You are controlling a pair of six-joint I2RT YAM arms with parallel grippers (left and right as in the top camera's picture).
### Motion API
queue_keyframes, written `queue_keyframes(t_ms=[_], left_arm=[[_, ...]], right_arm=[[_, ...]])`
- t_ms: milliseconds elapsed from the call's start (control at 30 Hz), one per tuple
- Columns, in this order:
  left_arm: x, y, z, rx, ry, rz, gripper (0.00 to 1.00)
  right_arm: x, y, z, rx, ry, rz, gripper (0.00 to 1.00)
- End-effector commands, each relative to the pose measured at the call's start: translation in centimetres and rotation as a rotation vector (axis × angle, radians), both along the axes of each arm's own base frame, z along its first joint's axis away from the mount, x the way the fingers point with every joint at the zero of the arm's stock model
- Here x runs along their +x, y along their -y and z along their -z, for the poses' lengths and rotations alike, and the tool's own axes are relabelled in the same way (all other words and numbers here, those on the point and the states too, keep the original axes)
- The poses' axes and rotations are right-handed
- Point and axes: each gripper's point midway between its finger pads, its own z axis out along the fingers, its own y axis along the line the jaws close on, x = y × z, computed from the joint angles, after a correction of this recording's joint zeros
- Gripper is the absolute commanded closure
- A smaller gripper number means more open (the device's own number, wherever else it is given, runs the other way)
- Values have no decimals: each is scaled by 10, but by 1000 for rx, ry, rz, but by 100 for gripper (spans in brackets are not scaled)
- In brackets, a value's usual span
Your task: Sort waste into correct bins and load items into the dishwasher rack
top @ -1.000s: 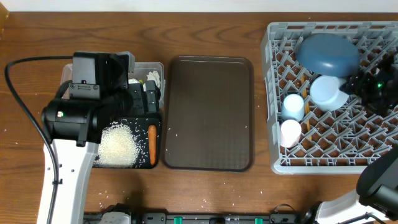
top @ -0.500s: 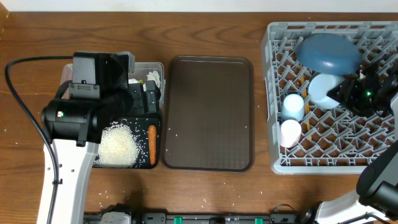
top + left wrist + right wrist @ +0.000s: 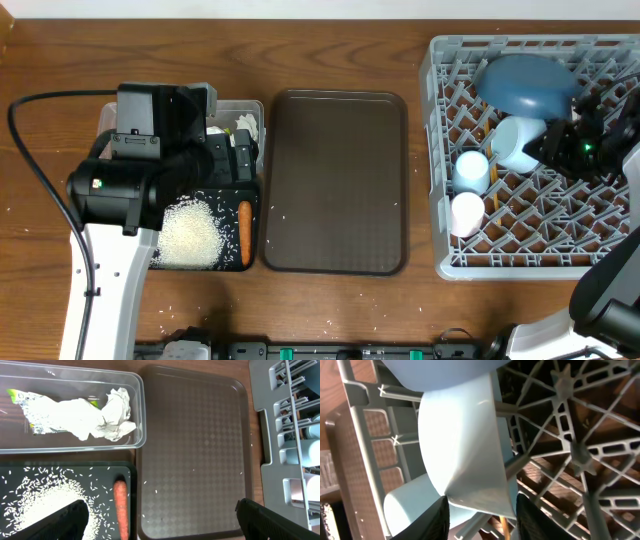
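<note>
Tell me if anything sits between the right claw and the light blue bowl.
Nothing visible does. The right claw straddles the rim of the light blue bowl, one finger either side. The dark blue dish overlaps the bowl above and a light blue cup sits beside it, both outside the gap.

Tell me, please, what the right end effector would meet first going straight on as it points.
Most likely the light blue bowl: its rim lies between the fingers of the right end effector, in the grey plastic lattice rack. Depth is unclear.
</note>
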Motion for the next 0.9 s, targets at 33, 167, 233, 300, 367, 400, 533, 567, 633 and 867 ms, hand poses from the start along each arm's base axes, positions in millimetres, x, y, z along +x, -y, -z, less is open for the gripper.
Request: queue_keyframes(t_ms=[33, 167, 233, 300, 367, 400, 533, 567, 633, 867], left_arm=[[1, -3, 0, 7, 0, -12, 3], [1, -3, 0, 7, 0, -12, 4], [1, -3, 0, 7, 0, -12, 4], [1, -3, 0, 7, 0, -12, 3], [1, -3, 0, 7, 0, -12, 3], [1, -3, 0, 7, 0, -12, 4], [1, -3, 0, 7, 0, -12, 3], [1, -3, 0, 7, 0, -12, 3], [1, -3, 0, 7, 0, -12, 4], [1, -3, 0, 7, 0, -12, 4]], right_arm=[[1, -27, -20, 82, 50, -56, 61], [-3, -35, -30, 117, 65, -73, 64], [-7, -38, -33, 119, 59, -74, 65], [-11, -41, -36, 116, 59, -93, 67], [-15, -43, -37, 117, 53, -99, 68], [-17, -44, -38, 121, 46, -99, 68], [-25, -49, -41, 129, 26, -108, 67], [-25, -50, -43, 125, 33, -116, 66], [-23, -51, -45, 118, 48, -122, 64], [-15, -59, -73, 116, 197, -191, 54]])
